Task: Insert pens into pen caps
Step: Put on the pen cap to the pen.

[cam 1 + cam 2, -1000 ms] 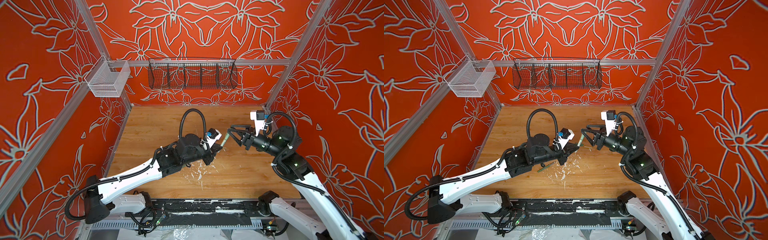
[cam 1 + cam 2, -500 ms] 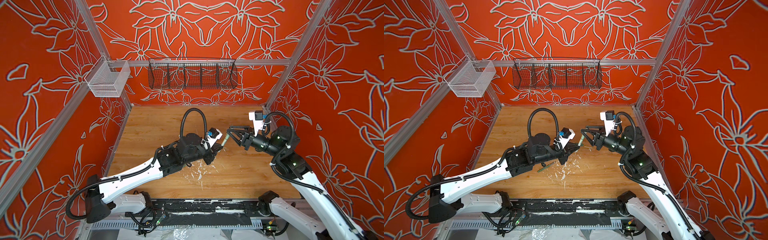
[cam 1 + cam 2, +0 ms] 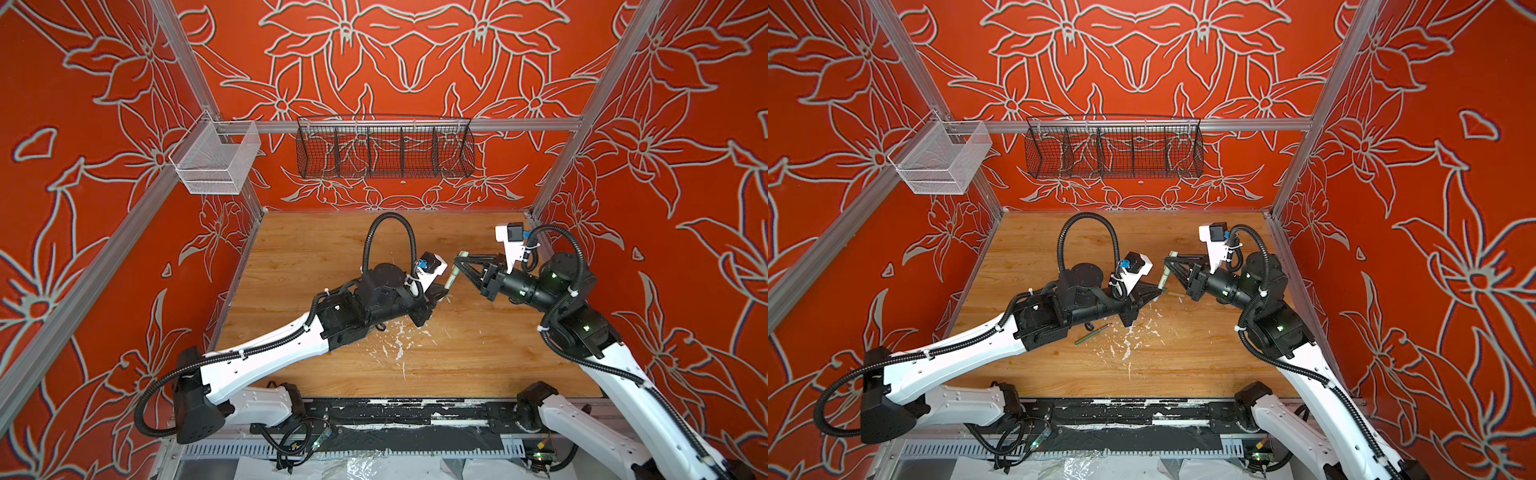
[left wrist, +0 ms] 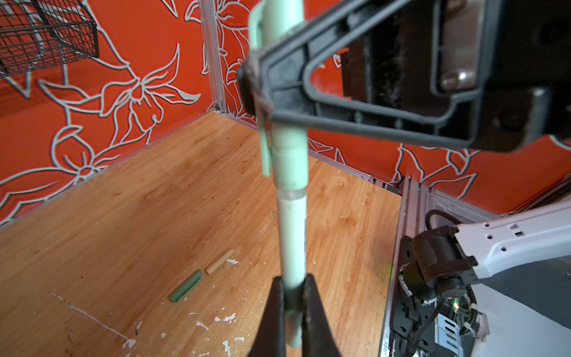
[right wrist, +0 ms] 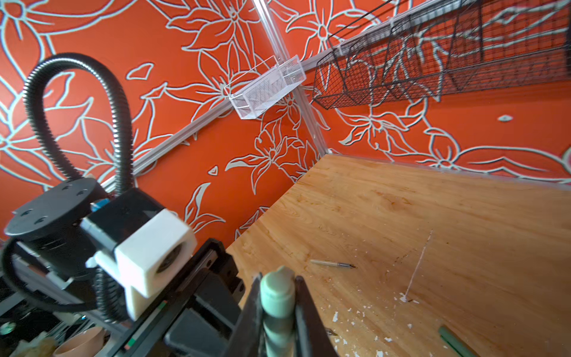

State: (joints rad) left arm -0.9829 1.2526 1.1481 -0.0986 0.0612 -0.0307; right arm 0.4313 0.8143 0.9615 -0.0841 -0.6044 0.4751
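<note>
My left gripper (image 4: 293, 279) is shut on the lower end of the pale mint pen (image 4: 292, 241), which stands up out of its jaws. The mint pen cap (image 4: 289, 154) sits over the pen's upper end, and my right gripper (image 5: 278, 279) is shut on that cap (image 5: 277, 296). In both top views the two grippers meet above the table's middle, left (image 3: 442, 291) and right (image 3: 457, 262), with the pen (image 3: 1163, 282) between them. On the wood lie a dark green pen (image 3: 1093, 334), a tan pen (image 5: 332, 263), a green cap (image 4: 186, 286) and a tan cap (image 4: 220, 262).
White paint flecks (image 3: 397, 340) are scattered on the wooden table (image 3: 316, 249). A black wire basket (image 3: 384, 147) hangs on the back wall and a white mesh basket (image 3: 214, 162) on the left rail. Orange walls close in on three sides.
My right gripper's jaws have closed in on the mint cap at the pen's top. The left gripper has kept its hold on the pen and barely moved.
</note>
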